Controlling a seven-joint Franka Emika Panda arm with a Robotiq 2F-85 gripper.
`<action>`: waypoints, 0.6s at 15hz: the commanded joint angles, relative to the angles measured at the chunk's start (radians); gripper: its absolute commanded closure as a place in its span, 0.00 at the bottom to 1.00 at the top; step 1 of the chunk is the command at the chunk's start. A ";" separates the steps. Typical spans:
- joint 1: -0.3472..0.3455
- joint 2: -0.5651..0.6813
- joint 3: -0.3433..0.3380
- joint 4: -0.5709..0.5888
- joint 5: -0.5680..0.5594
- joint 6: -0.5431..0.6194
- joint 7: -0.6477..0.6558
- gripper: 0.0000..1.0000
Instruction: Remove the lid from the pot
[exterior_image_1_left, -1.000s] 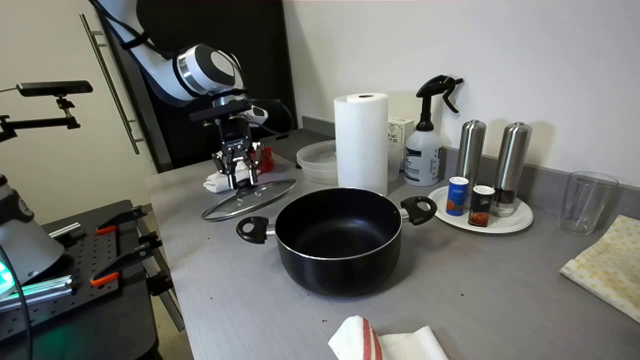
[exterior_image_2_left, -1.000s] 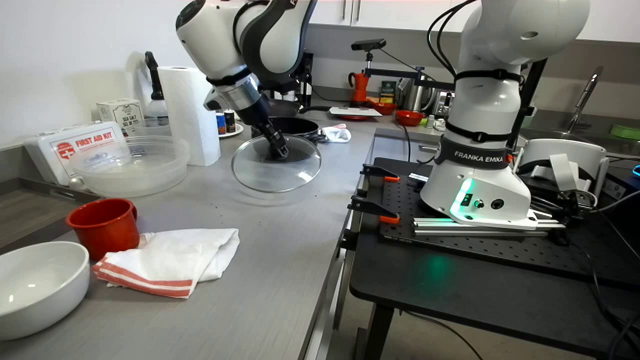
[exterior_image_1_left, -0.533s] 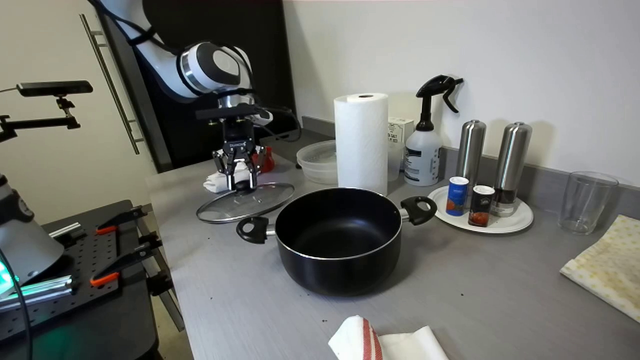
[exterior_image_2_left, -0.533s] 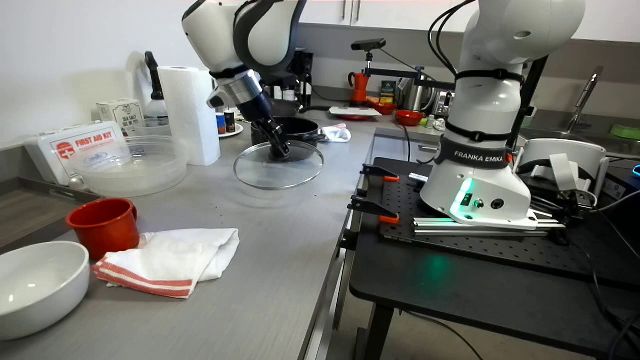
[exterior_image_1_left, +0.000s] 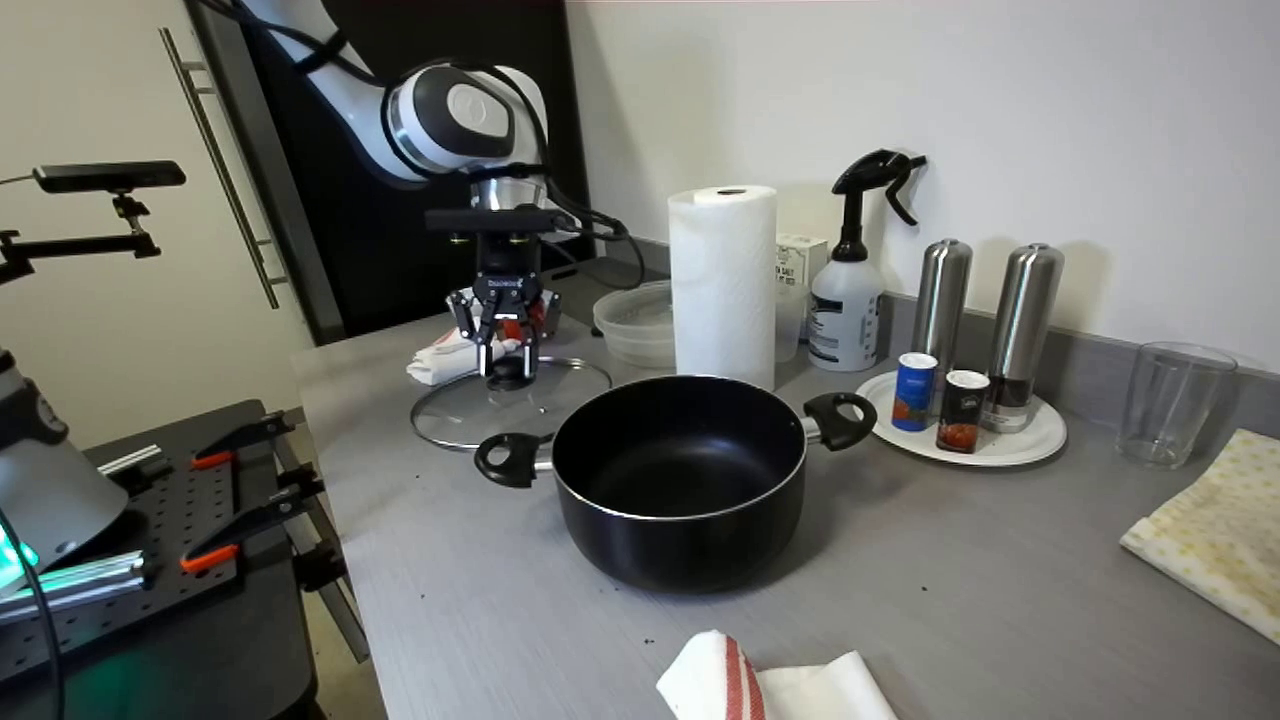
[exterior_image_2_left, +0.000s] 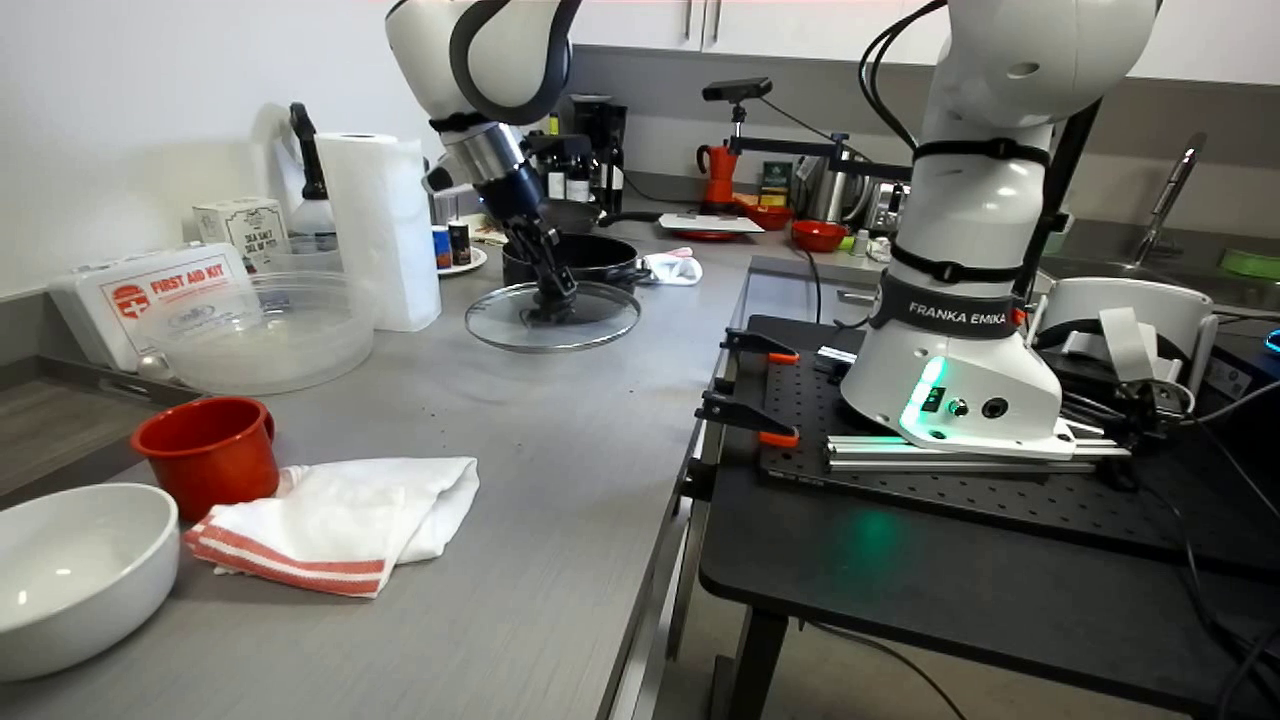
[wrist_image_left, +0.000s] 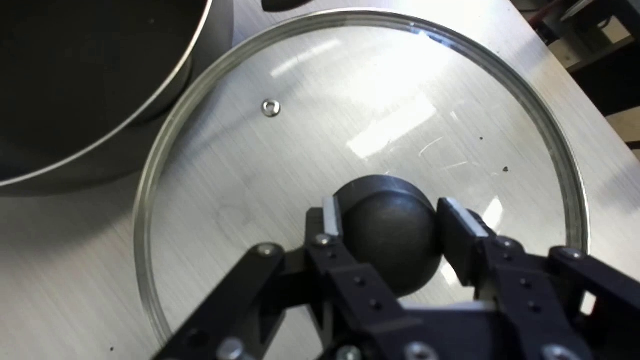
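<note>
The lid, round glass with a metal rim, shows in both exterior views (exterior_image_1_left: 462, 412) (exterior_image_2_left: 610, 322) and the wrist view (wrist_image_left: 280, 165). It is beside the pot, near level; whether it touches the counter I cannot tell. My gripper (exterior_image_1_left: 510, 360) (exterior_image_2_left: 553, 295) (wrist_image_left: 390, 220) is shut on the lid's dark knob, with a finger on each side. The black pot (exterior_image_1_left: 690, 555) (exterior_image_2_left: 605, 270) stands uncovered, its inside showing in an exterior view. Its wall (wrist_image_left: 125, 162) is close to the lid's rim in the wrist view. One pot handle (exterior_image_1_left: 512, 460) overlaps the lid's near edge in that exterior view.
A paper towel roll (exterior_image_1_left: 722, 290) and a clear plastic tub (exterior_image_2_left: 290, 340) stand towards the wall. A white plate (exterior_image_1_left: 1010, 450) holds shakers. A red mug (exterior_image_2_left: 208, 455), a folded cloth (exterior_image_2_left: 370, 520) and a white bowl (exterior_image_2_left: 90, 570) share the counter.
The lid has gone from tilted to near level, still held by its knob. My gripper has become more upright and shifted slightly towards the pot. The pot has hardly moved.
</note>
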 joint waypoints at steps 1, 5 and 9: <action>0.001 0.018 -0.005 0.051 0.041 -0.040 -0.050 0.74; 0.003 0.039 -0.004 0.066 0.042 -0.039 -0.054 0.74; 0.005 0.072 -0.008 0.070 0.026 -0.024 -0.046 0.74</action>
